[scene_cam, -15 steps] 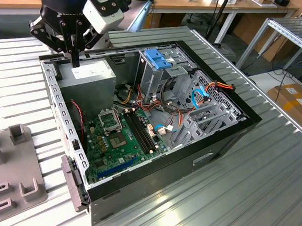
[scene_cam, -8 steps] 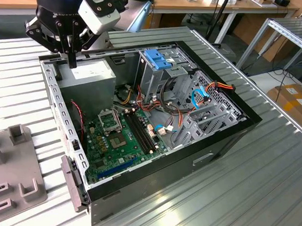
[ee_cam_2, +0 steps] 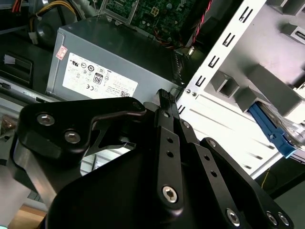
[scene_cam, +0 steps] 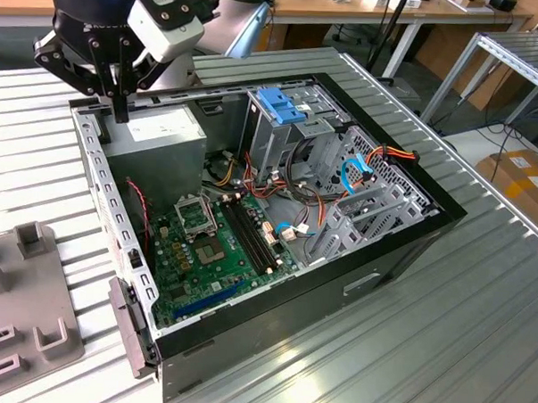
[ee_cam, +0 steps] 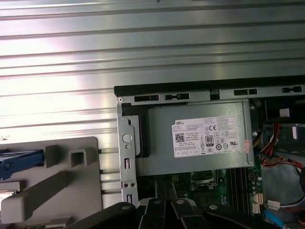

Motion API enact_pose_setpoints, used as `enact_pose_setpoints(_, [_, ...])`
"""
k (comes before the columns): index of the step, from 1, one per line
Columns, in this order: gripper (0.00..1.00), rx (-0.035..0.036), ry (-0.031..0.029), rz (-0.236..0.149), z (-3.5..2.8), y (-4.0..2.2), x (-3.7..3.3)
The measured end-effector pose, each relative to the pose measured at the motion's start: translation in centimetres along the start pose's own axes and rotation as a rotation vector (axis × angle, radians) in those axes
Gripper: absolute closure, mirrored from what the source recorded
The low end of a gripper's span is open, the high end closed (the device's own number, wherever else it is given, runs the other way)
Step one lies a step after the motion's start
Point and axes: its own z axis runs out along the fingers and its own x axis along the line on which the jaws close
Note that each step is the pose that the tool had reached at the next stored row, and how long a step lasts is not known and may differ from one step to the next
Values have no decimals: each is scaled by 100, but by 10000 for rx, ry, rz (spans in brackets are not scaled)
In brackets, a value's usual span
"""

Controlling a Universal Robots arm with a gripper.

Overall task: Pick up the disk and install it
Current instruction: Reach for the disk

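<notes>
A bright blue rail and a sliver of metal are what shows of the disk (ee_cam: 19, 159), lying on a grey holder (ee_cam: 57, 183) beside the open computer case (scene_cam: 104, 190). In the second wrist view the disk (ee_cam_2: 271, 128) sits past the case's perforated wall. My gripper (scene_cam: 121, 106) hangs over the case corner at the exterior view's left, above the grey power supply box (scene_cam: 160, 134). Its black fingers (ee_cam_2: 164, 102) are pressed together, shut on nothing. The disk lies well to the side of the gripper (ee_cam: 167, 206).
The case holds a green motherboard (scene_cam: 213, 244), cable bundles and a metal drive cage with a blue slotted bracket (scene_cam: 278, 104). The power supply (ee_cam: 200, 138) carries a white sticker. The grey holder (scene_cam: 28, 307) stands on the ribbed metal table (scene_cam: 379, 349). Benches and a cardboard box (scene_cam: 520, 177) stand beyond.
</notes>
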Motion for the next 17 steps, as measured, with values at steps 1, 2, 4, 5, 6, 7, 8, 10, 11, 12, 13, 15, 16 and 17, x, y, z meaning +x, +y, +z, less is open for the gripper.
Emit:
enact_pose_setpoints(1, [89,0,0,0,0,-1,6])
enact_pose_setpoints(2, [89,0,0,0,0,-1,14])
enact_pose_setpoints(4, [89,0,0,0,-1,-2,29])
enact_pose_setpoints(5, [89,0,0,0,-1,-3,37])
enact_pose_setpoints(6, [89,0,0,0,-1,-3,43])
enact_pose_setpoints(7, [89,0,0,0,-1,-4,50])
enact_pose_setpoints(8, [89,0,0,0,-2,-4,56])
enact_pose_setpoints(10, [89,0,0,0,-2,-6,79])
enact_pose_setpoints(11, [89,0,-1,-1,-2,-7,88])
enact_pose_setpoints(12, [89,0,0,0,-3,-7,98])
enact_pose_setpoints(13, [89,0,-1,0,-3,-8,109])
enact_pose_setpoints(15, [89,0,0,0,-4,-10,129])
enact_pose_setpoints(16, [89,0,0,0,-4,-10,134])
enact_pose_setpoints(17, [89,1,0,1,-4,-10,141])
